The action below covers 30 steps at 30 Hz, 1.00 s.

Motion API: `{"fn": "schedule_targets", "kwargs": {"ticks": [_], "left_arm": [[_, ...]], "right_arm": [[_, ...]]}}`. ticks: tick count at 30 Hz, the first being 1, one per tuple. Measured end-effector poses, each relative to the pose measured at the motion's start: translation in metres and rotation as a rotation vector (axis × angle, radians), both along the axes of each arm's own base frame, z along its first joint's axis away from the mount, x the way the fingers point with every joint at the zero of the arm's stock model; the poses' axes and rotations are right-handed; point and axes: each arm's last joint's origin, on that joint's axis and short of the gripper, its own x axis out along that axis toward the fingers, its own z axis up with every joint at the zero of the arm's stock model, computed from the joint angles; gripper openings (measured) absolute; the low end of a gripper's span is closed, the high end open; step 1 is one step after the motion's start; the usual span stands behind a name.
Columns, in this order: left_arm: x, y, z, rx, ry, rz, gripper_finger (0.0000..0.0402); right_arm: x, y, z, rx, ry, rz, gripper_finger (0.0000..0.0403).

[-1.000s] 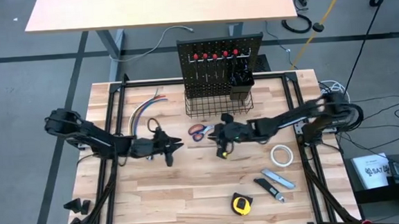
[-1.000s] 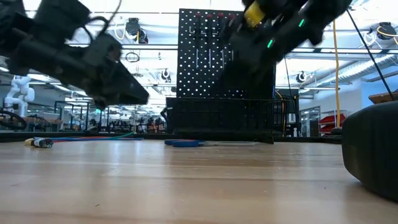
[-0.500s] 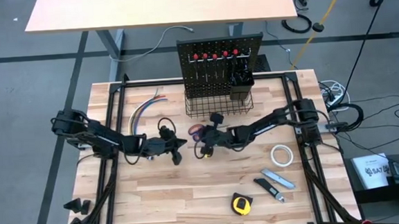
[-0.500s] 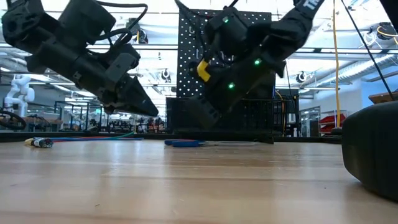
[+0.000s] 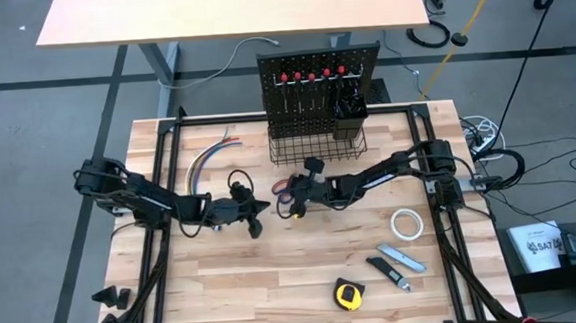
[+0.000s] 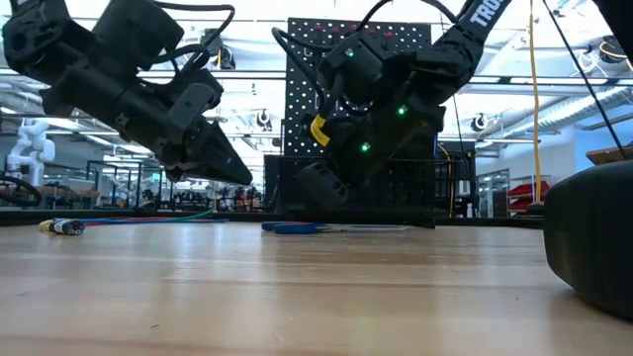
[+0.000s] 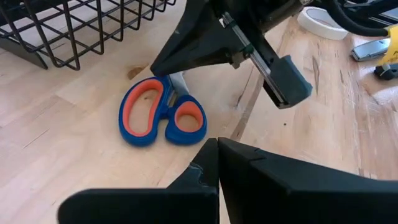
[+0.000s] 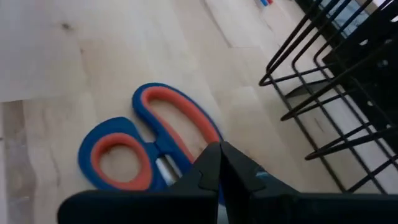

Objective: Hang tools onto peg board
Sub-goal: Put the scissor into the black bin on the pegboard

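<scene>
Closed tight and empty, my right gripper (image 5: 293, 207) hung over the blades of the scissors (image 7: 160, 114), which lay flat on the table (image 5: 275, 282) before the basket (image 5: 316, 151). With shut fingers I judged I might only shove them sideways. Left gripper (image 5: 259, 208) waited close by, also shut.

Grey floor (image 5: 27, 147) around the desk (image 5: 275, 282); second light wooden table (image 5: 229, 10) beyond it; ceiling lights (image 6: 247, 44) overhead.
</scene>
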Motion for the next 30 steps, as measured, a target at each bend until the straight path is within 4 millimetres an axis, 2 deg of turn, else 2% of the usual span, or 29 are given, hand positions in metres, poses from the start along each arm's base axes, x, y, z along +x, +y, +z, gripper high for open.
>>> {"fn": "schedule_targets", "kwargs": {"ticks": [3, 8, 14, 17, 21, 26, 30], "left_arm": [[0.0, 0.0, 0.0, -0.001, 0.0, -0.002, 0.0001], [0.0, 0.0, 0.0, -0.002, -0.002, -0.003, 0.0001], [0.0, 0.0, 0.0, 0.002, 0.0, -0.005, 0.0], [0.0, 0.0, 0.0, 0.002, 0.002, -0.005, 0.0], [0.0, 0.0, 0.0, 0.004, 0.002, -0.006, 0.0], [0.0, 0.0, 0.0, -0.002, -0.001, -0.017, 0.0], [0.0, -0.001, 0.0, -0.002, 0.0, -0.02, 0.0]], "right_arm": [[0.002, 0.001, -0.005, 0.021, -0.009, 0.006, 0.0], [0.004, 0.004, -0.023, 0.041, 0.009, 0.004, 0.0], [0.003, 0.031, -0.026, 0.092, -0.018, 0.001, 0.0], [0.0, 0.053, -0.02, 0.158, -0.048, 0.028, 0.0], [-0.004, 0.076, -0.009, 0.129, -0.059, 0.092, 0.0], [-0.006, 0.087, 0.032, 0.091, -0.156, 0.165, 0.0008], [-0.012, 0.094, 0.054, 0.03, -0.154, 0.258, 0.0041]]}}
